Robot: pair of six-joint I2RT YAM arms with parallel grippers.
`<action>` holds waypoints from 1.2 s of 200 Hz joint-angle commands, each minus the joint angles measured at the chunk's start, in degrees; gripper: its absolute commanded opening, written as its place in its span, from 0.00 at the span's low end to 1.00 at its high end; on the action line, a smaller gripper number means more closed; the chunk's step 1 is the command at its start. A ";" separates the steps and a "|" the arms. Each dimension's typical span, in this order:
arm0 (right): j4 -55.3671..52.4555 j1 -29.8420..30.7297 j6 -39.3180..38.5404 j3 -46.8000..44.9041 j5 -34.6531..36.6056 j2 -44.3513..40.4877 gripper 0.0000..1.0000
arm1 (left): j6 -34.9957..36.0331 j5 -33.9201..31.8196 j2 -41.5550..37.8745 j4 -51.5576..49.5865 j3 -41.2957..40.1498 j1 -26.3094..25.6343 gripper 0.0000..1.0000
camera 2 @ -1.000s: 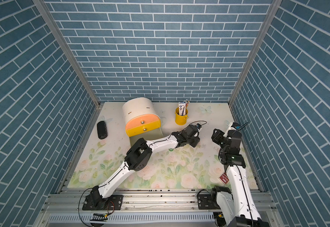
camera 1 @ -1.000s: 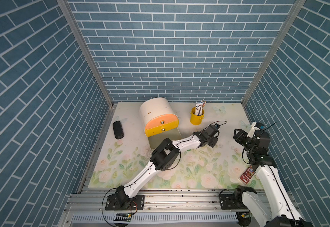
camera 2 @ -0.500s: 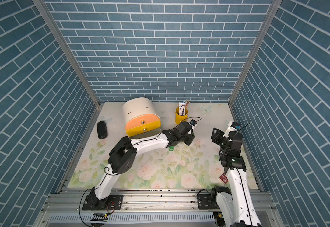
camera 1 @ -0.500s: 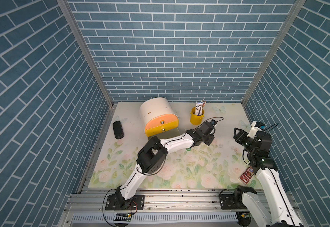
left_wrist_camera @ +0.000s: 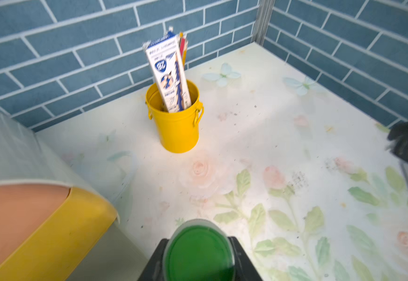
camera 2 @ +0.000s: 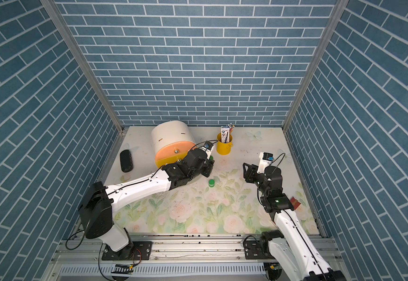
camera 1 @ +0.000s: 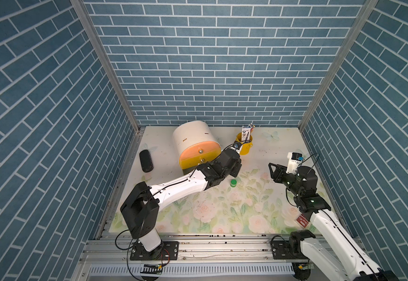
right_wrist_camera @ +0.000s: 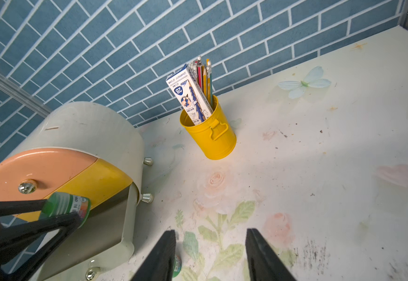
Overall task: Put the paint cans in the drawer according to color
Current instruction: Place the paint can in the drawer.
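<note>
The left gripper (right_wrist_camera: 63, 210) is clenched on a green-lidded paint can (left_wrist_camera: 198, 245) and holds it clear of the table, just beside the yellow front of the drawer (camera 1: 193, 138), on the side facing the yellow bucket (camera 1: 244, 147). A second green-lidded can (camera 1: 233, 183) stands upright on the floral mat (camera 1: 222, 206) in front of the drawer, near it but not touching, and is visible in both top views. The right gripper (right_wrist_camera: 210, 258) is released and empty, jaws spread, positioned well apart from the drawer, beyond the standing can.
</note>
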 commanded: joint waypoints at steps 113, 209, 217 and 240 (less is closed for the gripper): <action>4.70 9.52 -1.57 -0.98 7.58 5.02 0.51 | -6.15 -4.55 -4.33 3.66 -14.53 5.81 0.25; 6.08 12.02 -1.57 -0.73 9.04 6.78 0.51 | -7.35 -5.59 -8.71 5.53 -22.47 8.88 0.25; 6.37 12.38 -1.58 -0.76 8.99 6.90 0.51 | -7.57 -5.66 -8.92 5.64 -22.99 9.13 0.25; 7.43 13.54 -1.87 -1.17 8.62 7.52 0.51 | -8.11 -5.23 -8.82 6.08 -23.65 10.07 0.25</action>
